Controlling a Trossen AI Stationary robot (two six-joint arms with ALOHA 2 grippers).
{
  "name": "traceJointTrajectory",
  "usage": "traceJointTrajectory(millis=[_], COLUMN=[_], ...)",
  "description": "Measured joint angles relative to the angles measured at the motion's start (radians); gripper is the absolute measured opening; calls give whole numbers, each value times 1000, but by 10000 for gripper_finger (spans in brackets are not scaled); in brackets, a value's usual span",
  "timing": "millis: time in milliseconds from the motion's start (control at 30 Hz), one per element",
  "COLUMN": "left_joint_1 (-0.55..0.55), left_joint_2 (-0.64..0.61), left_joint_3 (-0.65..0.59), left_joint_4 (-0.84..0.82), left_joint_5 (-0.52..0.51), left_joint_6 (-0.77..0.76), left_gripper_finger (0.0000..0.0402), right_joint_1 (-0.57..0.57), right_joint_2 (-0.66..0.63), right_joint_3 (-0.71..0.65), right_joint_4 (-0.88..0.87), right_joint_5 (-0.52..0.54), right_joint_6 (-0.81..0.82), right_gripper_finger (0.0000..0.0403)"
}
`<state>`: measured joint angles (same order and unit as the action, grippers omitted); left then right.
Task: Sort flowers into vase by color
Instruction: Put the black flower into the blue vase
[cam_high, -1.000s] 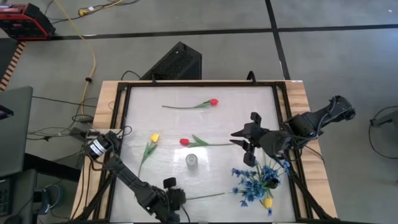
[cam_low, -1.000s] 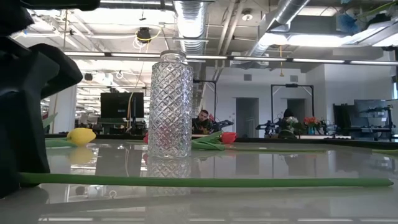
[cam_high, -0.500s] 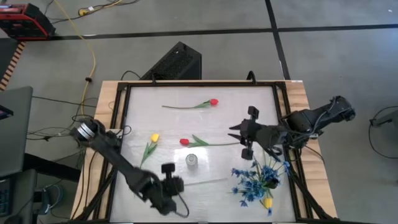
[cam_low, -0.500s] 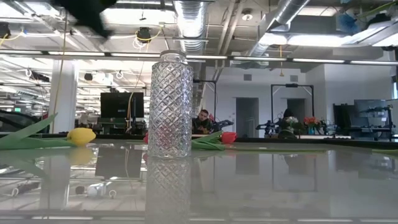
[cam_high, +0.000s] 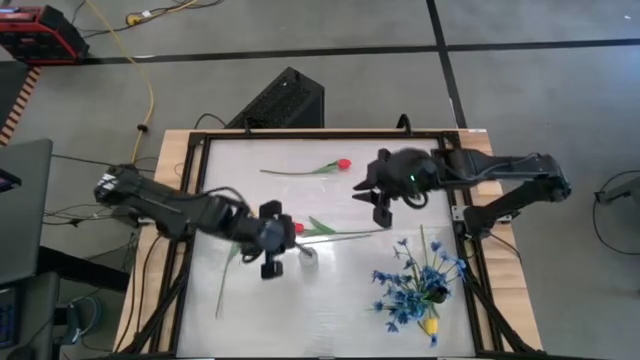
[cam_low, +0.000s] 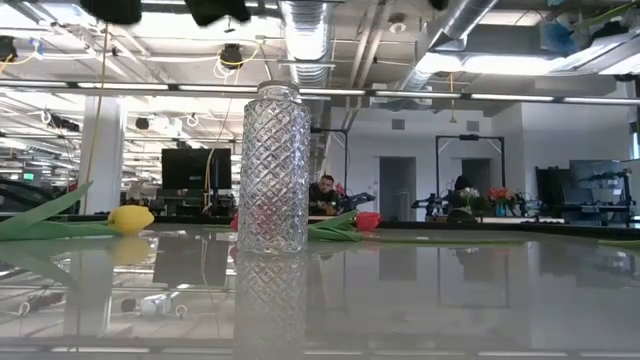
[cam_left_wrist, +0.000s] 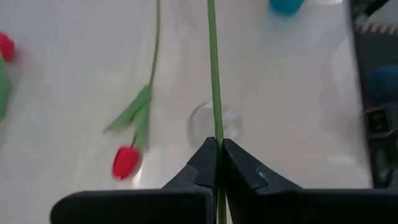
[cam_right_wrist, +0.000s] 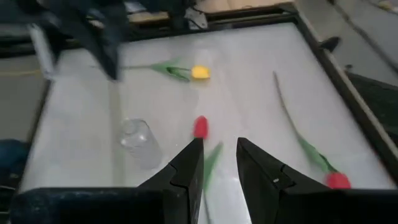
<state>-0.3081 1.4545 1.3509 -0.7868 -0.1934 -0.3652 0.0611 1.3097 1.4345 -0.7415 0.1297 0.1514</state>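
My left gripper (cam_high: 275, 240) is above the table's middle, shut on a long thin green stem (cam_left_wrist: 212, 68) that runs toward the table's right, over the cut-glass vase (cam_high: 308, 257) (cam_left_wrist: 199, 118) (cam_low: 272, 170). The stem's head is out of view. My right gripper (cam_high: 372, 198) (cam_right_wrist: 219, 163) hovers open past the far end of a red tulip (cam_high: 297, 228) (cam_right_wrist: 200, 126) lying flat. A second red tulip (cam_high: 343, 163) lies near the far edge. A yellow tulip (cam_right_wrist: 199, 73) (cam_low: 130, 218) lies left of the vase, its head under my left arm in the high view. My left gripper pinches the green stem (cam_left_wrist: 216, 144) between its two fingers, which point down at the table. The stem passes through the fingers and runs on ahead toward the table's right. It is lifted clear of the table, crossing above the vase's mouth.
Blue sprays (cam_high: 415, 285) with a yellow head (cam_high: 430, 325) crowd the right near corner. A black frame (cam_high: 455, 160) rims the table. Bare table shows along the near edge and the far left. A person (cam_low: 325, 192) sits far off in the room.
My left gripper rose from the near edge and moved toward the far edge until it was over the vase. The stem it carries came off the table and left the low view. My right gripper moved toward the far edge and a little left.
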Motion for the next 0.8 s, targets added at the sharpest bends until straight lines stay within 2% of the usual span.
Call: traceJointTrajectory(millis=[133, 267, 500, 667, 800], left_joint_1=[96, 152, 178, 177, 177], left_joint_2=[0, 0, 0, 0, 0], left_joint_3=[-1, -1, -1, -1, -1], left_joint_4=[-33, -32, -36, -43, -47], left_joint_5=[78, 126, 132, 128, 113], left_joint_6=[55, 102, 145, 148, 149], left_gripper_finger=[0, 0, 0, 0, 0], right_joint_1=[-81, -127, -162, -164, -164], right_joint_2=[34, 115, 265, 320, 346], right_joint_3=[1, 1, 2, 3, 4], right_joint_4=[58, 97, 115, 153, 156], right_joint_5=[-185, -311, -453, -568, -607], right_joint_6=[-41, -82, -97, -100, -99], right_gripper_finger=[122, 122, 122, 122, 122])
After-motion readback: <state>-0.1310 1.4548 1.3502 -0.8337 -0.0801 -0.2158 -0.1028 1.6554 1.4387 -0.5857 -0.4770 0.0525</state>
